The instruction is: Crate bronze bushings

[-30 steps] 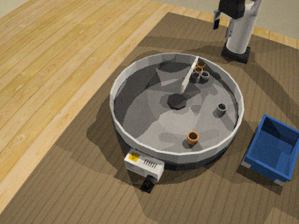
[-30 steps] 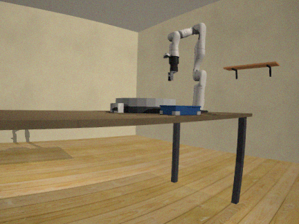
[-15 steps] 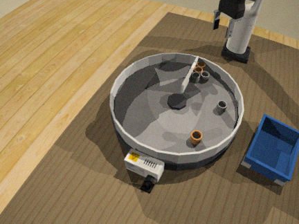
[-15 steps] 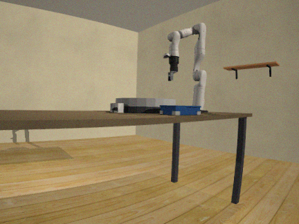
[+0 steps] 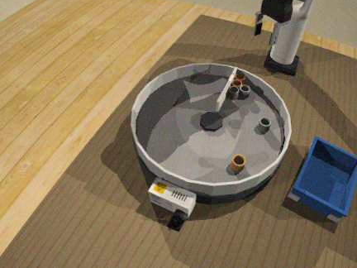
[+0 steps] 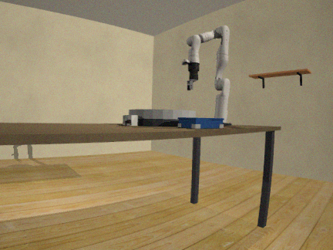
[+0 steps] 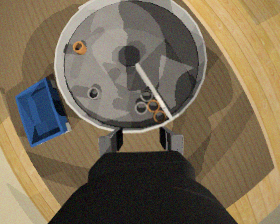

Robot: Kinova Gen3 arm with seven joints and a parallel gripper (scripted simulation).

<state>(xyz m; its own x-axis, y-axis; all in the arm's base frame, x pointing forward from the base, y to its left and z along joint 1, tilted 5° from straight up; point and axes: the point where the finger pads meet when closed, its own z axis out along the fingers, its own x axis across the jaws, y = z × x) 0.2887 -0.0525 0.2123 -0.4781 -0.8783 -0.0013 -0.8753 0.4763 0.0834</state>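
Observation:
The round grey turning table (image 5: 211,128) has a raised rim and a white bar (image 5: 226,88) from hub to rim. One bronze bushing (image 5: 240,160) stands alone near the front rim; it also shows in the wrist view (image 7: 79,47). Two more bronze bushings (image 5: 238,79) sit against the bar with two steel bushings (image 5: 240,91). Another steel bushing (image 5: 264,124) stands alone at the right. The blue crate (image 5: 327,178) is empty, right of the table. My gripper (image 5: 264,28) is open and empty, high above the table's far edge; it also shows in the wrist view (image 7: 141,140).
A white control box (image 5: 172,196) sits against the table's front rim. The arm's base (image 5: 282,62) stands behind the turning table. The tabletop's left edge runs diagonally past the turning table, with wooden floor beyond. A wall shelf (image 6: 280,75) hangs at the right.

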